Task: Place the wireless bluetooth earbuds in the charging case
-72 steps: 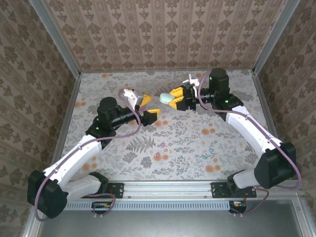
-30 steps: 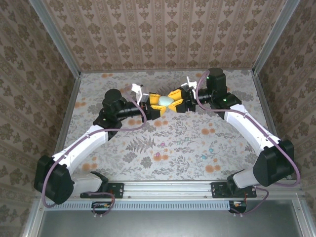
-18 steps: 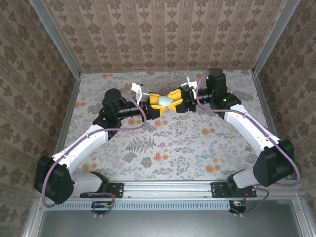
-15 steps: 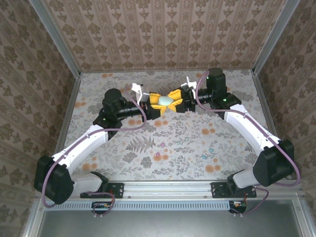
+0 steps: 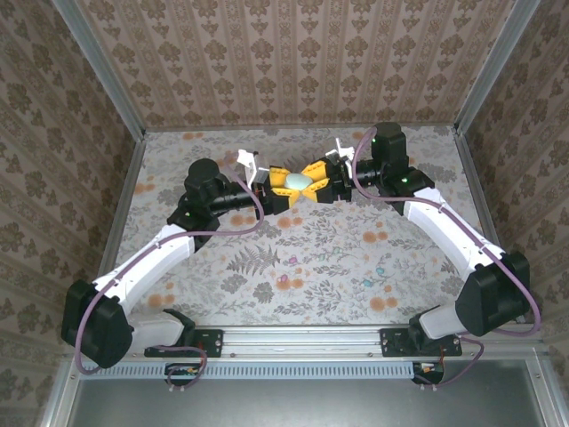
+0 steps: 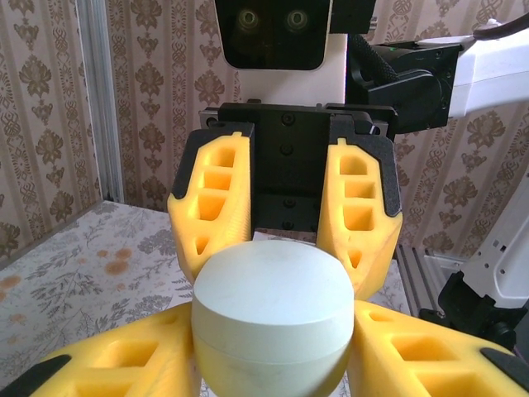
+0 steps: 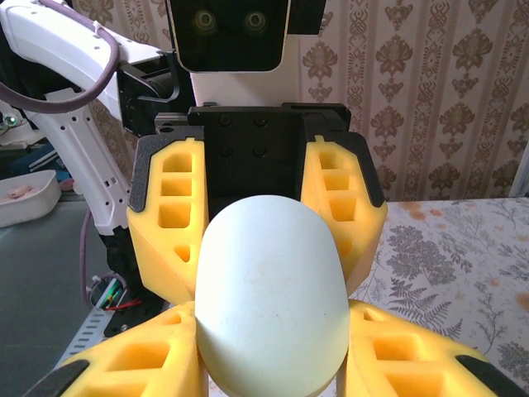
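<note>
Left gripper [image 5: 284, 189] and right gripper [image 5: 313, 181], both snug on charging case [image 6: 273, 298]; lid seam [image 6: 271, 343] plain in left-wrist view.

Both arms reach forward and inward, so that the left gripper [image 5: 290, 187] and the right gripper [image 5: 311, 181] meet tip to tip and face each other. Each pair of jaws is partly closed and clamps the same case [image 5: 300, 180] from its own side. The right gripper's fingers [image 6: 211, 215] stand just beyond the left jaws.
</note>
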Tool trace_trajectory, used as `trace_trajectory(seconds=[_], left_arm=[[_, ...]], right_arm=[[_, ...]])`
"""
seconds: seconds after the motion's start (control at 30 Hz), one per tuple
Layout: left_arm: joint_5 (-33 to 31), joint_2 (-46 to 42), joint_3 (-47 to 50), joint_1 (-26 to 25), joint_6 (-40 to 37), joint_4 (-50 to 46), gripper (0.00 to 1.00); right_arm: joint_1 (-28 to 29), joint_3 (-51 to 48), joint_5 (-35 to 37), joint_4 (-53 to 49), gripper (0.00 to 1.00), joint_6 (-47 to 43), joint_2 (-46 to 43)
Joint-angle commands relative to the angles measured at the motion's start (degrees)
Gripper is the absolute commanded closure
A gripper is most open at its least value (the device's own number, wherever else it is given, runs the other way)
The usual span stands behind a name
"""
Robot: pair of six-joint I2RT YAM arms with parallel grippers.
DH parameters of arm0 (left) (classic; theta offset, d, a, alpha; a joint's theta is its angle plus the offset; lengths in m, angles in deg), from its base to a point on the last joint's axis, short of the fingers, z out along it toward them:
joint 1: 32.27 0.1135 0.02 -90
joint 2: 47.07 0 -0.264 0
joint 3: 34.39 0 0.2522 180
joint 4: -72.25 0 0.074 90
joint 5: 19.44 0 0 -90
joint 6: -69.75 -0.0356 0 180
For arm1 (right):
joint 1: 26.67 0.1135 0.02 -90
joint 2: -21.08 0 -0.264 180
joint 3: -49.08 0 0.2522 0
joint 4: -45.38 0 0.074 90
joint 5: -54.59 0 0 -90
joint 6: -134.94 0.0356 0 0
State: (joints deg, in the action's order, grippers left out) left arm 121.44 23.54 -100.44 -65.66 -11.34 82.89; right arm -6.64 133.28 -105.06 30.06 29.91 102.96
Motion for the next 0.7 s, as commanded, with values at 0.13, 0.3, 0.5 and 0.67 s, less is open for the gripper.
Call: trace_trajectory(seconds=[0.13,0.3,0.5,0.67], left_arm=[[3.6,-0.6,-2.2,-0.6,-2.3,-2.3,0.52],[3.5,-1.1,-2.0,-0.5,-2.3,-2.3,0.49],[3.6,-1.3,-2.3,-0.3,-1.9,-2.4,0.54],[3.8,-0.9,-2.7,-0.4,-1.7,-2.6,0.6]], right_arm=[[0.2,1.6,-1.2,1.4,0.65,0.5,0.0],[0.2,1.7,-1.7,1.4,0.65,0.7,0.0],[0.1,1.8,-1.3,1.0,0.65,0.3,0.2],[0.3,1.5,-1.1,1.4,0.64,0.6,0.3]])
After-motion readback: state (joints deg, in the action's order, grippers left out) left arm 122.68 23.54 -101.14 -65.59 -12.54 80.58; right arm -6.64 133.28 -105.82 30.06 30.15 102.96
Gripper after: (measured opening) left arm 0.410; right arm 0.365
